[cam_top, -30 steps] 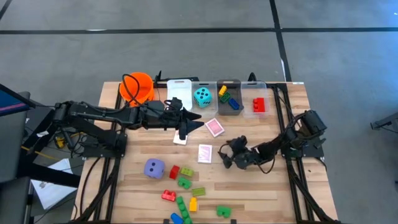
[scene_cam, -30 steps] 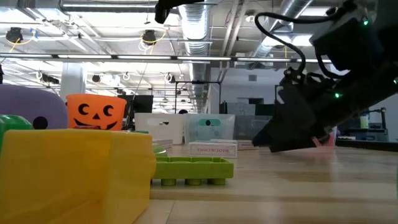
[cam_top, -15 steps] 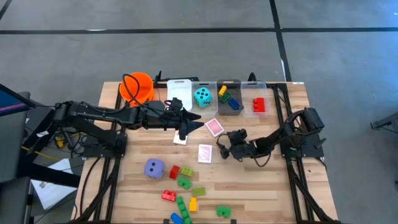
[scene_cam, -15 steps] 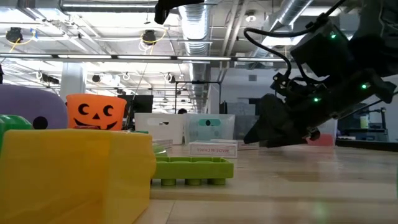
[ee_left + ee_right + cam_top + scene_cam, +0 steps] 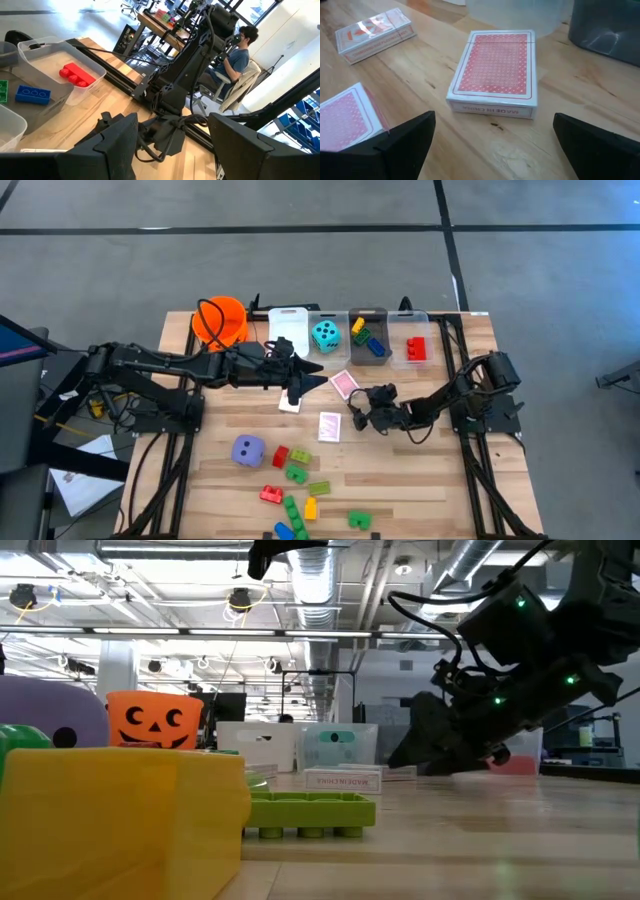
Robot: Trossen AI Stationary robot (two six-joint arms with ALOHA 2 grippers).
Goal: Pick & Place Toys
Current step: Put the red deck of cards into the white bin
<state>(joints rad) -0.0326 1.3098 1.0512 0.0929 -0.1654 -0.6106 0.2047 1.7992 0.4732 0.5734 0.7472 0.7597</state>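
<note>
Evidently the right hand point(image 5: 362, 416) is lining up on a card pack: in the high view it sits just right of centre, low over the desk point(image 5: 440, 490), between two pink-backed packs, one point(image 5: 344, 384) just above it in the frame and one point(image 5: 330, 426) just to its left. Its fingers point(image 5: 400, 137) stand spread as wide as they go and hold nothing; in its wrist view the upper pack point(image 5: 495, 74) lies flat and squarely between them, which suits a pinch across the pack's short sides. A third pack point(image 5: 289, 402) lies under the tip of the left arm.

The left hand point(image 5: 300, 380) hangs left of centre, reaching in from the left edge. Its fingers point(image 5: 112, 137) are parted with nothing visibly between them, so it looks to be waiting.

Along the top edge of the desk stand the containers: an orange bucket point(image 5: 221, 320), a white bin point(image 5: 289, 321), a clear bin point(image 5: 328, 319) with the teal die point(image 5: 325, 335), a grey bin point(image 5: 371, 355) with mixed bricks point(image 5: 366, 338), and a clear bin point(image 5: 428, 335) with a red brick point(image 5: 416, 349). That looks like sorting by kind.

Much remains: the purple die point(image 5: 248, 450) and loose bricks point(image 5: 300, 485) lie in the lower middle of the frame. A person point(image 5: 236, 52) sits beyond the desk.
</note>
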